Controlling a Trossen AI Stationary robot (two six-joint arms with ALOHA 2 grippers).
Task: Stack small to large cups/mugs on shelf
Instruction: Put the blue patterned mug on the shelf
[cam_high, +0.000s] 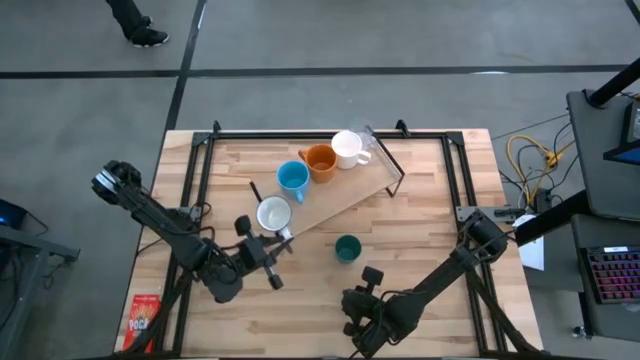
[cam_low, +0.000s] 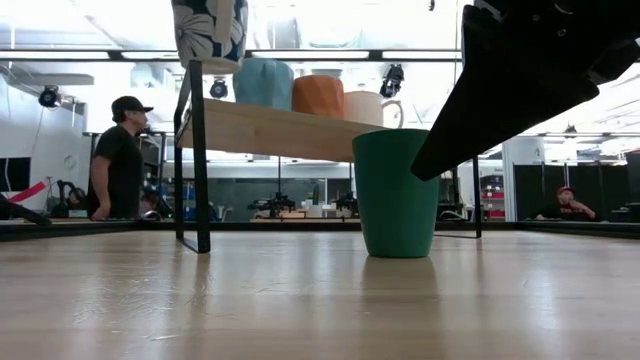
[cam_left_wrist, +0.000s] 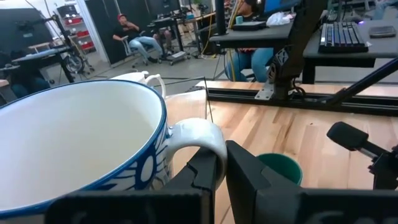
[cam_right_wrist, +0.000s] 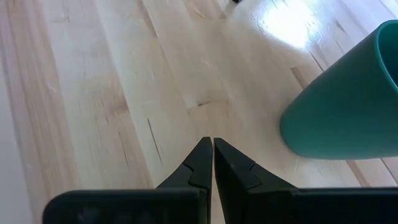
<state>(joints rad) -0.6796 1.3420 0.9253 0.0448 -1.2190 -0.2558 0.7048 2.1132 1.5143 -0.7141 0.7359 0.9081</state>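
The shelf (cam_high: 345, 190) is a light-wood plank on black wire legs, lying slantwise at the table's far middle. A light blue mug (cam_high: 292, 178), an orange mug (cam_high: 320, 160) and a white mug (cam_high: 348, 148) stand in a row on it, and they also show in the low view (cam_low: 318, 95). My left gripper (cam_high: 278, 237) is shut on a pale mug with a blue pattern (cam_high: 273, 213) over the shelf's near-left end. The dark teal mug (cam_high: 347, 248) stands on its base on the table. My right gripper (cam_high: 352, 298) is shut and empty, nearer than the teal mug (cam_right_wrist: 348, 106). My left gripper pinches the pale mug's handle (cam_left_wrist: 200, 134) between its two fingers (cam_left_wrist: 249, 171), coming roughly level from the table's near-left side. The mug stays upright, mouth up. In the low view its base (cam_low: 210, 68) shows lifted clear above the plank (cam_low: 270, 128).
A black frame (cam_high: 200, 160) runs round the tabletop. A red packet (cam_high: 143, 318) lies by the table's near-left corner. Bare wood lies between the teal mug and the near edge. People stand and sit in the room beyond (cam_low: 118, 160).
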